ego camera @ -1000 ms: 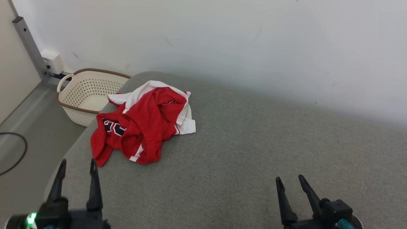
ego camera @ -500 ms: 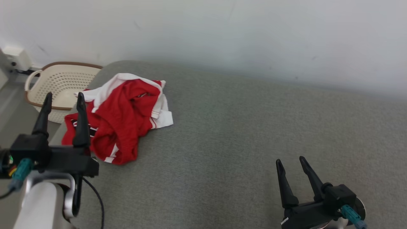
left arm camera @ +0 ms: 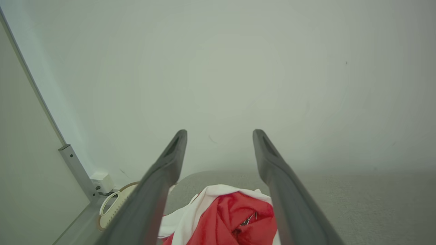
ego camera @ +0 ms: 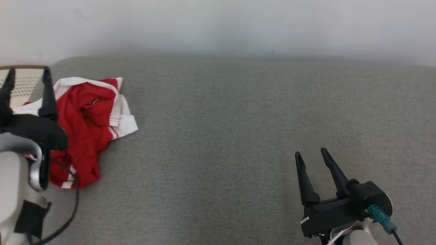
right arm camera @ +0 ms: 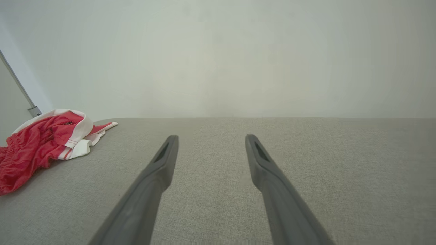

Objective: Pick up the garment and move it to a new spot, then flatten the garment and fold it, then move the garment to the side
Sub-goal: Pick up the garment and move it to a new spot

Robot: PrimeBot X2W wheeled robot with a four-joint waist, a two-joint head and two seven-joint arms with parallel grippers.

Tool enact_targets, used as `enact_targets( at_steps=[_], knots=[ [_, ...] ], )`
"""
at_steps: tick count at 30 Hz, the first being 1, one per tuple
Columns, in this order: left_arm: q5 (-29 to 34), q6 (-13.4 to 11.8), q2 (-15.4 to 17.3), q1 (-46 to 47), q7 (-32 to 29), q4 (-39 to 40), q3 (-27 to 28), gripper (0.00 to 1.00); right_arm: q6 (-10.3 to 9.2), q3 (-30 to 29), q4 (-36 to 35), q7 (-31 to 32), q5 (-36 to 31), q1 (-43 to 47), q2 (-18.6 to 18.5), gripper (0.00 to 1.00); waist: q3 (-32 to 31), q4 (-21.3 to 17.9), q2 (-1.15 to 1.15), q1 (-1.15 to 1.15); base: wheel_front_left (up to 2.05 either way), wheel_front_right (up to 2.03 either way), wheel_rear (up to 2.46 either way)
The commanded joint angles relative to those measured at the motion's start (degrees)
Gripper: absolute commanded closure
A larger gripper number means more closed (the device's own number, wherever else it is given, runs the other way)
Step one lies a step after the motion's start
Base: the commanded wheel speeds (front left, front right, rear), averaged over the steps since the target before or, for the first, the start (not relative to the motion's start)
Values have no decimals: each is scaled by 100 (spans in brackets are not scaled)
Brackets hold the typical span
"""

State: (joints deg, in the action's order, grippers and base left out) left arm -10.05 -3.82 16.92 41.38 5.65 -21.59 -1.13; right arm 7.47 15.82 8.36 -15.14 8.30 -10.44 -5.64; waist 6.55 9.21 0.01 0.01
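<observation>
Both my pairs of jaws stand apart and empty, and the crumpled red-and-white fabric garment (ego camera: 88, 114) lies at the far left corner of the grey fabric-topped table (ego camera: 238, 136), just ahead of and below my left jaws, well apart from my right jaws.

Soft, even, diffuse light falls across all views, moderately bright, casting only a faint shadow along the far edge of the grey surface (ego camera: 218, 136) below the wall (ego camera: 218, 23). The wrist views bend at their edges; the left gripper (left arm camera: 219, 134) and right gripper (right arm camera: 211, 139) blur towards the bottom edge
</observation>
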Motion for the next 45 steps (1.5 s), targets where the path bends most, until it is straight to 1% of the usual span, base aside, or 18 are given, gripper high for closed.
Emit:
enact_targets(
  at_steps=[1, 10, 12, 13, 15, 18, 20, 28, 30, 33, 35, 36, 38, 42, 45],
  knots=[
    [22, 16, 156, 219, -44, -239, 37, 0, 4, 29, -15, -19, 40, -81, -17, 0, 310, -451, -1, -1, 0, 0, 0],
    [-62, 161, 546, 813, -359, -1520, 92, 0, 4, 42, -44, -19, 87, -195, -3, 0, 530, -911, -1, -1, 0, 0, 0],
    [-86, 200, 623, 892, -448, -1851, 96, 0, 4, 43, -32, -19, 92, -212, 5, 0, 558, -990, -1, -1, 0, 0, 0],
    [-86, 200, 623, 892, -448, -1851, 96, 0, 4, 43, -32, -19, 92, -212, 5, 0, 558, -990, -1, -1, 0, 0, 0],
    [-76, 241, 739, 972, -596, -2206, 82, 0, 4, 46, -23, -18, 104, -247, 1, 0, 586, -1070, -1, -1, 0, 0, 0],
    [-129, 332, 871, 1137, -638, -2643, 103, 0, 4, 40, -24, -19, 118, -274, -23, 0, 633, -1164, -1, -1, 0, 0, 0],
    [-98, 314, 838, 1130, -738, -2902, 38, 0, 4, 29, -16, -19, 124, -287, -40, 0, 648, -1201, -1, -1, 0, 0, 0],
    [9, 351, 1060, 1218, -1184, -3836, -155, 0, 4, 73, -34, -19, 124, -307, -73, 0, 704, -1324, -1, -1, 0, 0, 0],
    [-26, 407, 1042, 1264, -1261, -3992, -165, 0, 4, 78, -31, -19, 128, -315, -83, 0, 711, -1345, -1, -1, 0, 0, 0],
    [-39, 361, 1050, 1316, -1241, -4147, -193, 0, 4, 71, -34, -19, 127, -312, -95, 0, 715, -1360, -1, -1, 0, 0, 0],
    [-72, 380, 1056, 1328, -1333, -4301, -198, 0, 4, 69, -28, -19, 123, -316, -101, 0, 713, -1368, -1, -1, 0, 0, 0],
    [-52, 395, 1062, 1339, -1344, -4342, -230, 40, 4, 69, -24, -19, 126, -319, -106, 0, 710, -1371, -1, -1, 0, 0, 0],
    [-49, 378, 1075, 1385, -1278, -4391, -247, 100, 4, 62, -21, -19, 127, -322, -112, 0, 707, -1371, -1, -1, 0, 0, 0],
    [-25, 467, 1068, 1460, -1182, -4448, -332, 100, 4, 39, -12, -19, 130, -306, -111, 0, 687, -1332, -1, -1, 0, 0, 0],
    [22, 512, 1064, 1535, -891, -4347, -412, 100, 4, 27, -9, -19, 123, -279, -88, 0, 643, -1280, -1, -1, 0, 0, 0]
  ],
)
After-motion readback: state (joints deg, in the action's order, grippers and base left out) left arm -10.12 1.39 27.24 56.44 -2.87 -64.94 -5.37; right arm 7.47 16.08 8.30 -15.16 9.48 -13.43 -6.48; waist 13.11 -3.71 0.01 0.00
